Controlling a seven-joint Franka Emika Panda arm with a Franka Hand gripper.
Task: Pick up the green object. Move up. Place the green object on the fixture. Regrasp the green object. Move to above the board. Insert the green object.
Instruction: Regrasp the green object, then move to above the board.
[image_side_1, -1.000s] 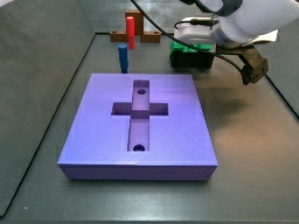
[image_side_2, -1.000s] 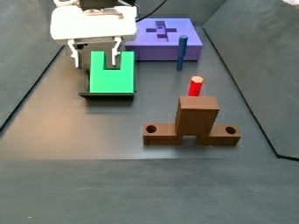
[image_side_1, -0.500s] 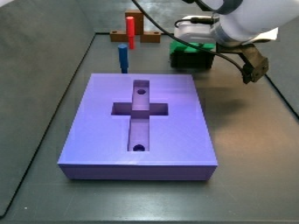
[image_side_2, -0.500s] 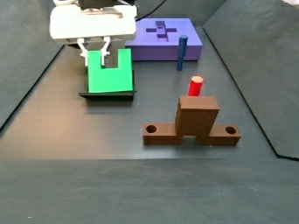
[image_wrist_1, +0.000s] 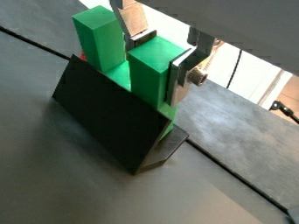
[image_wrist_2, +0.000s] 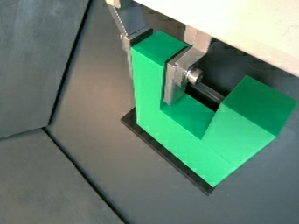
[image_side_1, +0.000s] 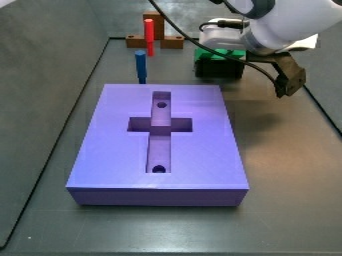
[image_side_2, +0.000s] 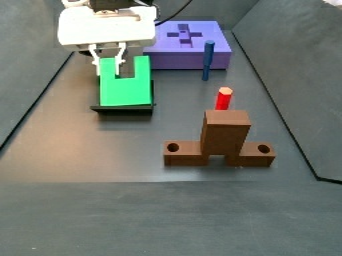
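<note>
A bright green chunky U-shaped block (image_side_2: 127, 90) lay on the dark, low-walled fixture (image_side_2: 123, 107) in the upper left of a side view, while in a side view from the opposite end it showed only as a green sliver (image_side_1: 218, 50) at the upper right, mostly hidden by the arm. The white-bodied gripper (image_side_2: 111, 64) hung directly over the block's far end. In both wrist views its flat silver fingers (image_wrist_2: 177, 77) straddled one prong of the green block (image_wrist_2: 193, 122), one plate lying against the prong's inner face in the notch (whether the other plate also touched could not be told), so the jaws stood nearly closed around that prong. The block (image_wrist_1: 128, 61) leaned on the fixture's dark sloping face (image_wrist_1: 111, 114). The large flat purple board (image_side_1: 160, 140) with its cross-shaped recess filled the middle of a side view, well apart from the fixture. A thin blue peg (image_side_1: 140, 67) stood just beyond the board's far edge. A red peg (image_side_2: 225, 98) stood just beside a brown stepped base (image_side_2: 222, 140) right of centre.
</note>
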